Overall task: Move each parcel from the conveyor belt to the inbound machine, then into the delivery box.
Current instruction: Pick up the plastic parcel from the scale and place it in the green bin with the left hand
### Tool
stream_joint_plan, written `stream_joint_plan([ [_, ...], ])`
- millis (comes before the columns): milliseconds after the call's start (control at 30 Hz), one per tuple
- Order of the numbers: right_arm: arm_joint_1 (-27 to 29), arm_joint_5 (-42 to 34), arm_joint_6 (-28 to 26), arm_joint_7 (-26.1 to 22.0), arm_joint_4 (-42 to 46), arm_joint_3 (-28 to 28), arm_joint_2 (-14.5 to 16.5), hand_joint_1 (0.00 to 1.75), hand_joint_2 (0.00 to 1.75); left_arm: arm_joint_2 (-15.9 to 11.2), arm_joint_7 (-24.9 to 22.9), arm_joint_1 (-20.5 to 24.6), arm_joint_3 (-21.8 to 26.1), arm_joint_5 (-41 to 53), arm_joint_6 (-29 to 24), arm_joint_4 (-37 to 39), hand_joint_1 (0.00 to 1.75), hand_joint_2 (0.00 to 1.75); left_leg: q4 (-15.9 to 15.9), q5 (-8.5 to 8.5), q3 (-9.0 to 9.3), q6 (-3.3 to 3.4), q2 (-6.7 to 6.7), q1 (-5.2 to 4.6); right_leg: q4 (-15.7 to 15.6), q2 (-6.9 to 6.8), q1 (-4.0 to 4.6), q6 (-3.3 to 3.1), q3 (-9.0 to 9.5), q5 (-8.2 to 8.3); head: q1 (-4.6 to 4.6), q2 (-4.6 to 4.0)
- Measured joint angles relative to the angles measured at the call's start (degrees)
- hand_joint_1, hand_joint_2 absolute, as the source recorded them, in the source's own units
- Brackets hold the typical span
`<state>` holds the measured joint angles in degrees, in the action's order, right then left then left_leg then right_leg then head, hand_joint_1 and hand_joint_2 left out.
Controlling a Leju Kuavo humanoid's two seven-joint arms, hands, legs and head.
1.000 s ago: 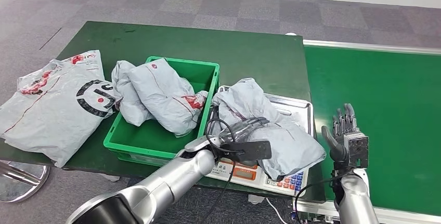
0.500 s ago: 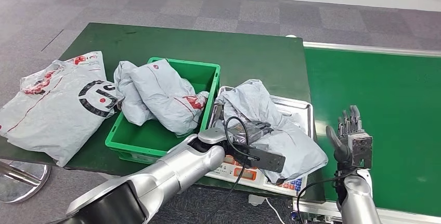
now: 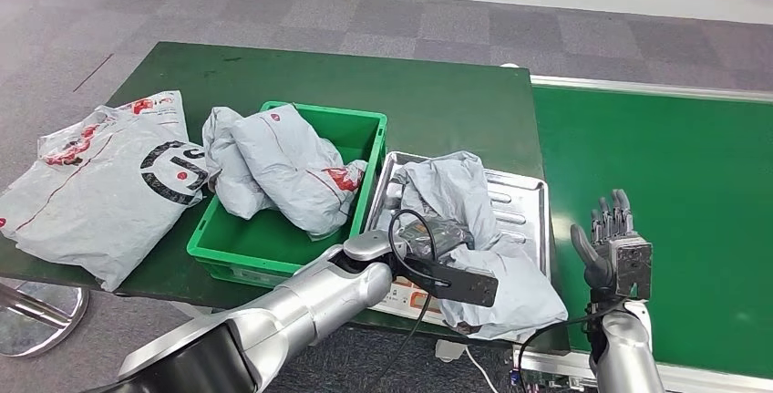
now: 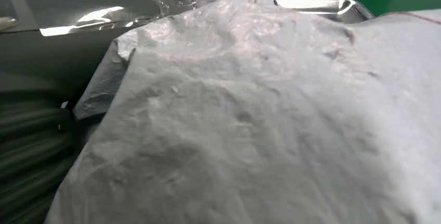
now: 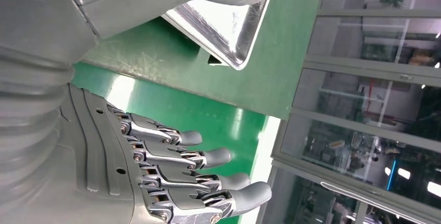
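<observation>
The left robot hand [image 3: 436, 240] lay on top of a crumpled grey parcel [image 3: 474, 229] that rested on the steel tray of the inbound machine [image 3: 524, 200], its dark fingers pressed into the plastic; whether they were closed around a fold of the bag or merely resting on it could not be told, since the wrist mount and cable covered much of the hand. In the left wrist view the grey parcel [image 4: 270, 130] ran right up against that hand, with a strip of the shiny tray [image 4: 312, 4] beyond it. The part of the parcel nearest the robot drooped over the machine's keypad edge, just below the left robot hand. Just beside that hand, on its outer side, sat the green delivery box [image 3: 360, 129] on the dark green surface [image 3: 428, 92], holding two more grey parcels [image 3: 273, 170] that leaned against each other. Farther out on the same side, a large flat grey bag with a black circular print [image 3: 100, 183] lay on the surface, partly overhanging its near edge. The right robot hand [image 3: 613, 245] was held upright over the bright green conveyor belt [image 3: 675, 165], well apart from the parcel, its fingers straight, spread and holding nothing. In the right wrist view those fingers [image 5: 177, 159] were extended side by side above the belt [image 5: 218, 125], with a corner of the steel tray [image 5: 229, 31] beyond them.
</observation>
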<state>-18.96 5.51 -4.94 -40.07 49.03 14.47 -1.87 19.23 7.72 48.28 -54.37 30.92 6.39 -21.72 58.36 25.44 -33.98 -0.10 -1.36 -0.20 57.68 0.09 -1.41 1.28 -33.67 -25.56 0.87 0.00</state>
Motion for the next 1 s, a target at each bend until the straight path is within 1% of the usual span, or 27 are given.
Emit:
stream_joint_plan([
  [567,0.0,0.0,0.0,0.0,0.0,0.1,0.2,0.0,1.75,0.0,0.2,-0.1,0.3,-0.1,-0.1,0.5,1.75,1.75,0.0,-0.02,0.03,0.01,0.0,0.0,0.0,0.0,0.0,0.01,0.04,0.02,0.0,0.0],
  [633,0.0,0.1,0.1,0.0,0.0,0.1,0.3,0.0,1.75,0.0,1.1,-0.2,0.5,-1.0,-0.4,0.5,1.75,1.75,0.0,-0.02,0.03,0.01,-0.01,0.0,0.0,0.0,0.0,0.01,0.04,0.02,0.0,0.0],
  [800,0.0,0.5,0.6,0.0,0.0,0.1,0.5,0.0,1.75,-0.1,8.9,-1.6,4.5,-7.4,-3.2,0.2,1.75,1.75,0.0,-0.05,-0.04,-0.02,-0.01,0.0,0.0,0.0,0.0,-0.01,-0.04,0.04,0.0,0.0],
  [900,0.0,0.6,1.1,-0.1,0.2,0.1,0.8,0.0,1.75,-0.1,16.5,-3.3,8.5,-11.9,-7.1,-1.5,1.75,1.75,0.0,-0.07,-0.21,-0.05,0.0,0.0,0.0,0.04,0.0,-0.04,-0.23,0.08,0.0,0.0],
  [1000,0.0,0.7,1.5,-0.1,0.3,0.1,1.1,0.0,1.75,-0.3,25.2,-5.5,14.8,-18.5,-10.9,-5.3,1.75,1.75,0.0,-0.06,-0.31,-0.07,0.02,0.0,0.0,0.1,0.01,-0.06,-0.37,0.08,0.0,0.0],
])
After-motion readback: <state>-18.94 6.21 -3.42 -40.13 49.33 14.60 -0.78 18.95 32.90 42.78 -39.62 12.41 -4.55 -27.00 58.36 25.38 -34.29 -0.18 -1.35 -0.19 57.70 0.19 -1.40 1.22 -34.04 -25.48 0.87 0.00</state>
